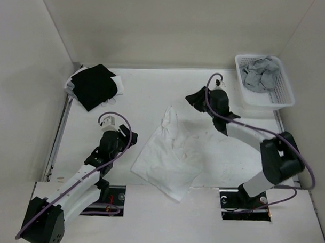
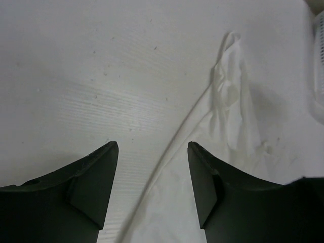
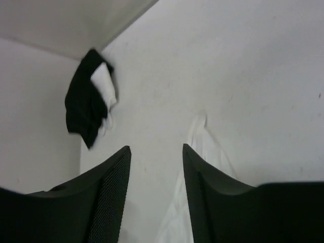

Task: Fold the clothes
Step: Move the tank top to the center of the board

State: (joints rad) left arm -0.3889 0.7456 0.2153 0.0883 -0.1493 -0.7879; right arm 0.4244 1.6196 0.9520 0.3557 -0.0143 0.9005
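End effector of the left arm (image 2: 152,146) hangs low over the table (image 1: 142,94) with its jaws well apart and nothing between them. A thin white line, strap or hem, I cannot tell which, runs on the surface below the gap. The right end effector (image 3: 155,148) also stands open and empty, near the far narrow end of the camisole (image 1: 169,154) and apart from it. The camisole lies rumpled and slantwise at mid-table between the two arms, its broad end toward the bases. I judge that the fold is not yet tidy. The black garment (image 1: 94,86) sits at the far left corner, and the basket (image 1: 283,96) of grey garments (image 1: 260,71) at the far right. Risks as I see them: a finger may catch the thin line and drag the whole cloth. A shallow pinch may lift one layer only, so existing creases get pressed into the next fold. Both arms reaching for the middle may crowd each other.
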